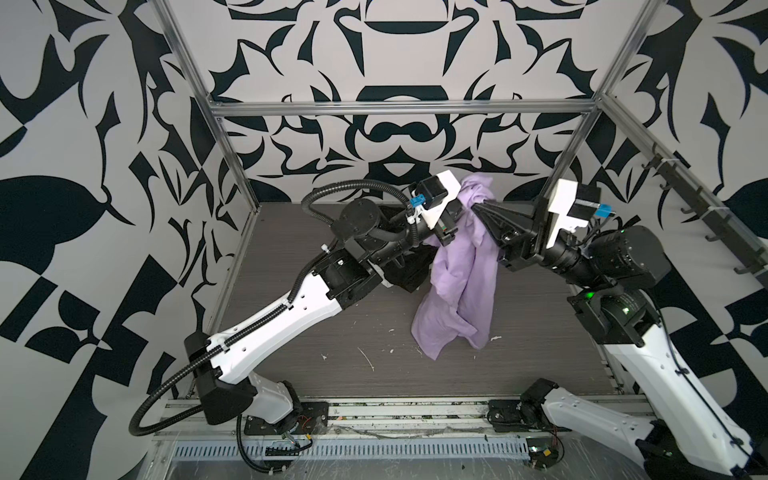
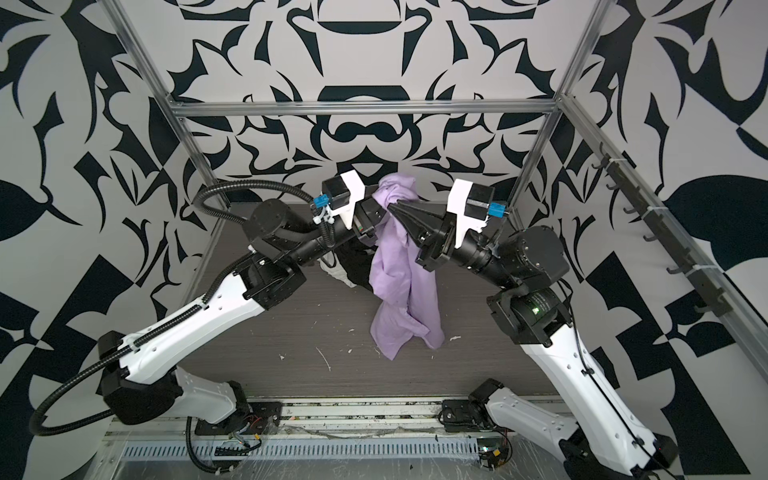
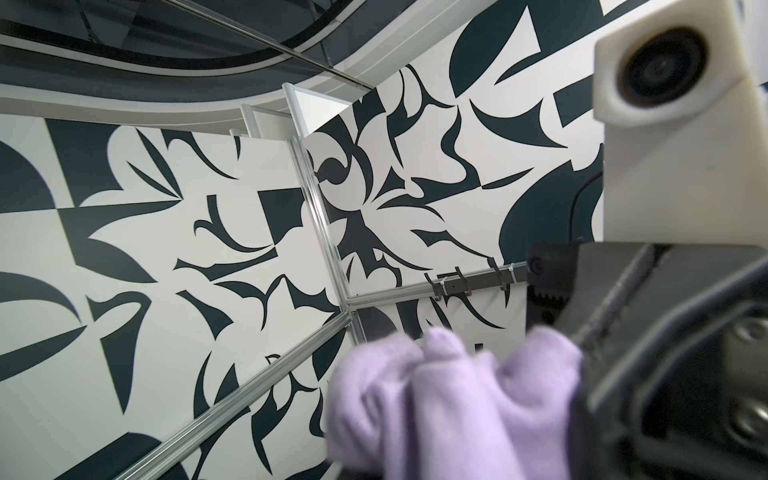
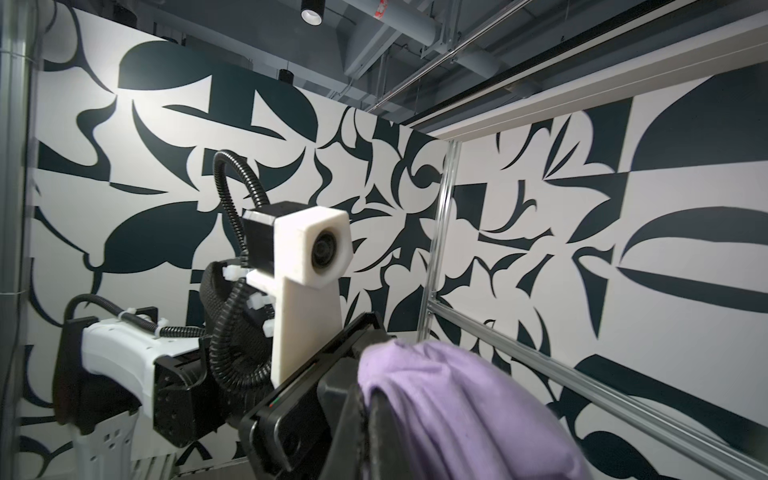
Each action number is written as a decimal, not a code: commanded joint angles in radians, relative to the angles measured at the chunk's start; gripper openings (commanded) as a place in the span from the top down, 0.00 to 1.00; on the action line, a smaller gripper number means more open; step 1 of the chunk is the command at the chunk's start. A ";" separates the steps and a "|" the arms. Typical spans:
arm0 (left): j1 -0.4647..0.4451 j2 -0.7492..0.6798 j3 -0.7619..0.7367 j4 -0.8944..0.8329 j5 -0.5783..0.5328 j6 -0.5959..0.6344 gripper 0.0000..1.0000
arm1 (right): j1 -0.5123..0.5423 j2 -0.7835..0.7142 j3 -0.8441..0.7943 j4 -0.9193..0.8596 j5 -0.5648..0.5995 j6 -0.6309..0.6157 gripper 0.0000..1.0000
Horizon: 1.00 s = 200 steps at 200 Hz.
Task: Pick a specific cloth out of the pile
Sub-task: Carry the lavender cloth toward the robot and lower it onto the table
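Observation:
The lavender cloth (image 1: 461, 286) (image 2: 401, 291) hangs in the air at the middle back, bunched at its top, and its lower end reaches down to the table. My left gripper (image 1: 462, 204) (image 2: 376, 208) is shut on the bunched top from the left. My right gripper (image 1: 478, 204) (image 2: 392, 205) is shut on the same bunch from the right, tip to tip with the left. In the right wrist view the shut fingers (image 4: 365, 419) pinch the cloth (image 4: 457, 407). In the left wrist view the cloth (image 3: 449, 407) covers my jaws. The pile's black garment (image 1: 409, 272) and white garment (image 2: 332, 268) lie under the left arm.
The wood-grain table (image 1: 332, 332) carries small white scraps near the front. Metal frame posts (image 1: 232, 166) and a crossbar (image 1: 399, 109) box the space. A rail of dark hooks (image 1: 706, 224) runs along the right wall.

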<state>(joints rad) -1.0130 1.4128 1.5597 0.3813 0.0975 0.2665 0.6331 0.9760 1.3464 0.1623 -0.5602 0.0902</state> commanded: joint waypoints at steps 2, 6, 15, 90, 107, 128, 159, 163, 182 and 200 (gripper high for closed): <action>-0.007 -0.084 -0.093 0.079 -0.054 0.007 1.00 | 0.085 0.022 -0.045 0.010 0.063 -0.003 1.00; -0.007 -0.098 -0.114 0.077 -0.059 0.008 1.00 | 0.102 0.025 -0.053 0.011 0.076 -0.005 1.00; -0.007 -0.130 -0.164 0.070 -0.072 0.012 1.00 | 0.138 0.031 -0.071 0.011 0.095 -0.014 1.00; -0.007 -0.450 -0.461 -0.079 -0.229 0.011 1.00 | 0.330 0.135 -0.165 0.008 0.226 -0.064 1.00; -0.007 -0.509 -0.519 -0.095 -0.271 0.010 1.00 | 0.349 0.172 -0.178 0.012 0.222 -0.049 1.00; -0.007 -0.554 -0.555 -0.131 -0.294 0.002 1.00 | 0.365 0.216 -0.190 0.060 0.193 0.006 1.00; -0.007 -0.573 -0.588 -0.153 -0.328 -0.004 1.00 | 0.380 0.286 -0.176 0.122 0.168 0.044 1.00; -0.007 -0.576 -0.590 -0.158 -0.332 -0.004 1.00 | 0.382 0.295 -0.174 0.126 0.165 0.047 1.00; -0.007 -0.602 -0.609 -0.185 -0.351 -0.012 1.00 | 0.387 0.328 -0.168 0.142 0.153 0.060 1.00; -0.007 -0.636 -0.636 -0.209 -0.372 -0.026 1.00 | 0.389 0.347 -0.169 0.146 0.148 0.066 1.00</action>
<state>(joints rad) -0.9928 0.8021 0.9516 0.1741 -0.3462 0.2756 1.0103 1.2491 1.1744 0.3069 -0.4316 0.1230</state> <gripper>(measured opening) 0.066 0.053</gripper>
